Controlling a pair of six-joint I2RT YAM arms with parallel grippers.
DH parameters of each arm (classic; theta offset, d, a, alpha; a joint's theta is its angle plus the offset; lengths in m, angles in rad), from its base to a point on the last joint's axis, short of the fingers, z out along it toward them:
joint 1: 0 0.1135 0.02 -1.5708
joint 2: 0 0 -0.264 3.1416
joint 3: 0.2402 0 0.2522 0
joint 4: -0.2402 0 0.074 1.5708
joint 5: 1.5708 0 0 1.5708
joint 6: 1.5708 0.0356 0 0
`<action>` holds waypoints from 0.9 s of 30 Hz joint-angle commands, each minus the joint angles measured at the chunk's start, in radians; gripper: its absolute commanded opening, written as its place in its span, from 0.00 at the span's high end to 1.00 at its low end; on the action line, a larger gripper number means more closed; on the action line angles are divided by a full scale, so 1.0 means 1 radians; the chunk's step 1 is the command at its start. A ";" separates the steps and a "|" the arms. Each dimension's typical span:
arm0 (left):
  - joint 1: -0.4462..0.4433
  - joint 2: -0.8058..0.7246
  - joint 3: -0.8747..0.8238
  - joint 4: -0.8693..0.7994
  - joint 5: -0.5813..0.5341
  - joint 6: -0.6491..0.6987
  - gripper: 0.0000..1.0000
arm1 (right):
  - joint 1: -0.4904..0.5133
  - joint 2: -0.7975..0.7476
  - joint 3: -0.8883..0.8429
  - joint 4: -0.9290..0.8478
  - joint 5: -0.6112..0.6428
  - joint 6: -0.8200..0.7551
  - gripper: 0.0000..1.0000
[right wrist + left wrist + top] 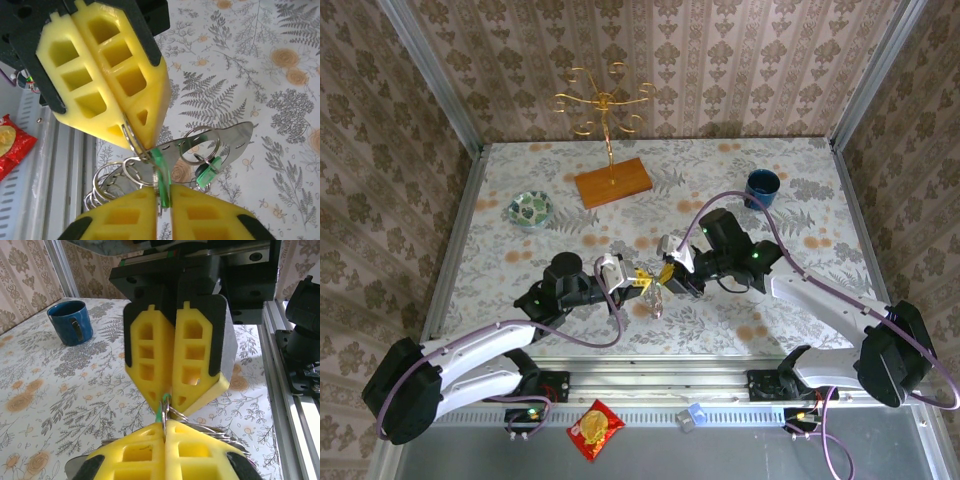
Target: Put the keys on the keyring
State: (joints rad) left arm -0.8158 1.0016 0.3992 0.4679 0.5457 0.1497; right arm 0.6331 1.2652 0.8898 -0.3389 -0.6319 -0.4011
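My two grippers meet tip to tip above the middle of the table. The left gripper [638, 283] [165, 423] is shut on a wire ring [131, 140] of the keyring [230, 142], a flat shiny metal strip with slots that carries several split rings [107, 185]. The right gripper [667, 272] [164, 189] is closing on a green key [161, 165] [161, 412], whose head touches that ring. A second green key with a dark end [209, 172] hangs from another ring on the strip. The keyring [655, 302] dangles below both grippers.
A blue cup [762, 186] [71, 321] stands at the back right. A gold wire stand on a wooden base [612, 183] is at the back middle, and a patterned bowl [530, 209] at the back left. A red packet [595, 430] lies by the front rail.
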 commanded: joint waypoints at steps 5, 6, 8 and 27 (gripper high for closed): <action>0.004 -0.006 -0.007 0.091 0.044 -0.017 1.00 | 0.008 0.013 0.038 -0.034 0.014 -0.041 1.00; 0.003 -0.002 -0.008 0.103 0.050 -0.019 1.00 | 0.009 0.025 0.043 -0.045 0.010 -0.049 1.00; 0.004 0.006 -0.009 0.127 0.056 -0.023 1.00 | 0.016 0.043 0.052 -0.062 0.001 -0.062 1.00; 0.003 0.015 -0.014 0.125 0.054 0.010 1.00 | -0.026 -0.070 0.006 -0.061 -0.001 -0.052 0.67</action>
State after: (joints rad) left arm -0.8158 1.0218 0.3862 0.5266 0.5678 0.1501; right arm 0.6189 1.2549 0.9241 -0.4213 -0.6312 -0.4675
